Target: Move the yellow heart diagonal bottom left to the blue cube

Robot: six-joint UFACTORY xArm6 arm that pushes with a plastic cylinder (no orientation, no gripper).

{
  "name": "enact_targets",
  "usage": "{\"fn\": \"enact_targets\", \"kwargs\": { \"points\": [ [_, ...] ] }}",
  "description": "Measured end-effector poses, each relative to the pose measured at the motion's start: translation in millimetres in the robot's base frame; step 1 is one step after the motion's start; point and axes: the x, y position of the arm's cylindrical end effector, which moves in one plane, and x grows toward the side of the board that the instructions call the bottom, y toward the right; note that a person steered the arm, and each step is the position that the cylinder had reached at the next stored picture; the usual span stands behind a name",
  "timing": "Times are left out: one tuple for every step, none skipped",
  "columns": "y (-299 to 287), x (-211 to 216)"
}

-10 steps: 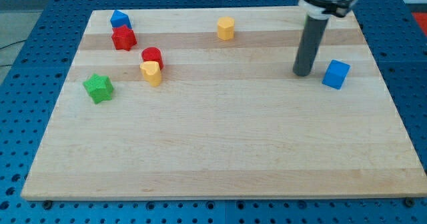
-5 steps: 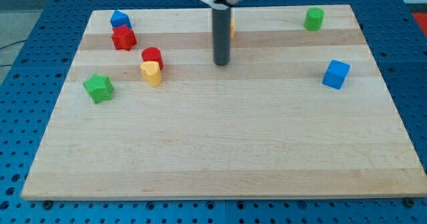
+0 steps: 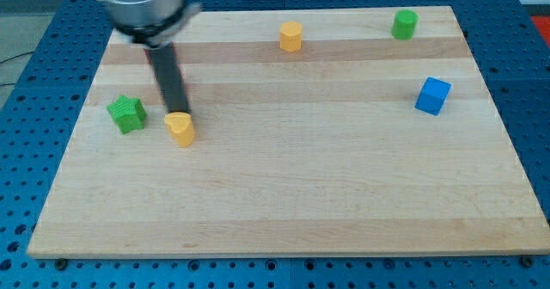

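My tip has swung right across the bench, now touching the yellow heart, nudged farther away. Tool's a bare rod, grips nothing; blue cube sits far left.

Bright, even light from overhead; soft short shadows under the blocks, the desk sharp, the rod motion-blurred.

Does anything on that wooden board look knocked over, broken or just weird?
Nothing stands out. The yellow heart, green star, blue cube and the others sit flat and undamaged; my tip touches the heart's top edge.
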Motion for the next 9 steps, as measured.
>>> {"fn": "enact_targets", "kwargs": {
  "points": [
    [4, 18],
    [80, 62],
    [172, 95],
    [105, 99],
    [105, 125],
    [187, 153],
    [239, 147],
    [272, 147],
    [288, 147]
  ]
}}
